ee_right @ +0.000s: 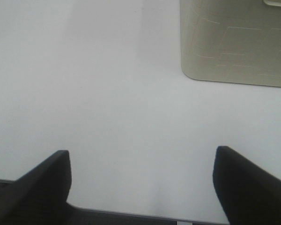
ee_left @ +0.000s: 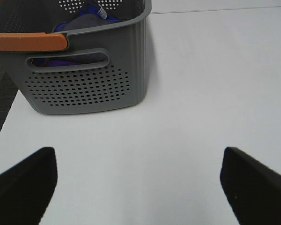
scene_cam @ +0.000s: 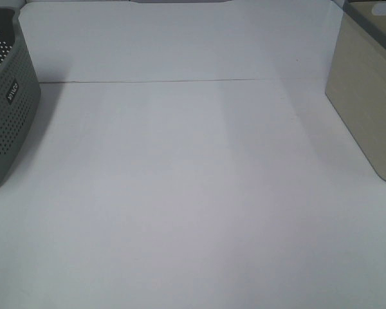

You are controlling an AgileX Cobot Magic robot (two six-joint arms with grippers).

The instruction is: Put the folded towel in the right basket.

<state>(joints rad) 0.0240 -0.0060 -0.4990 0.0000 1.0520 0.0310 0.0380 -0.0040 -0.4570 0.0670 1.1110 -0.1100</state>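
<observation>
Left gripper point(ee_left: 138, 185) fingers point(ee_left: 21, 185) spread wide, holding nothing, over bare white counter point(scene_cam: 193, 193). Right gripper point(ee_right: 140, 185) fingers point(ee_right: 250, 187) likewise wide, empty. Grey perforated basket point(ee_left: 84, 84) stood at counter's left edge, orange handle point(ee_left: 28, 42) on rim, blue-purple cloth point(ee_left: 84, 21) inside; small label on side unreadable. Beige basket point(scene_cam: 367, 103) at right edge. Folded towel not identifiable for certain; nothing between baskets.

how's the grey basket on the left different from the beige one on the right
The grey perforated plastic basket has walls dotted with small holes; the beige smooth-walled basket has solid walls with faint line patterns. The grey basket shows an orange handle and blue-purple cloth inside; the beige basket's inside is out of view. Both stand upright on the white table, at opposite edges.
</observation>
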